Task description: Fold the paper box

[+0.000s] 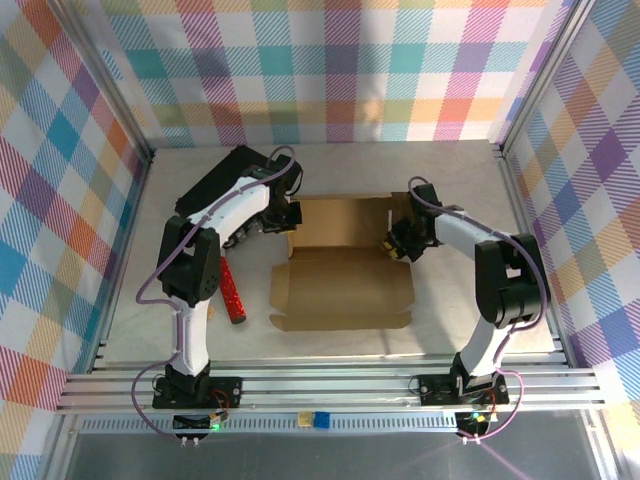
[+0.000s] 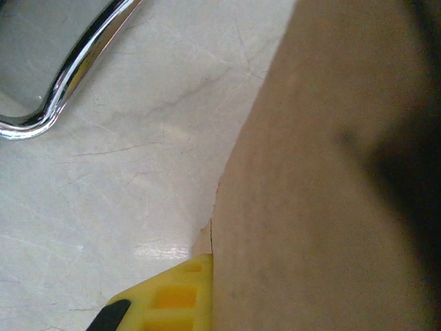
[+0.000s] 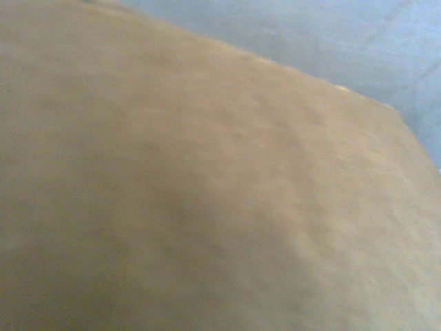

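On the table (image 1: 460,190), paper box (image 1: 340,285), left hand (image 1: 288,216) pinched shut on its edge, right hand (image 1: 391,245) grip unclear

From high behind the near edge we look down over the whole table (image 1: 330,170) toward the far wall (image 1: 320,70). Our left wrist camera hugs the paper box (image 2: 310,207) at its left edge; our right wrist camera presses closer, same cardboard, blurred.

White-black arms (image 1: 235,215), seemingly purple cables (image 1: 141,293)
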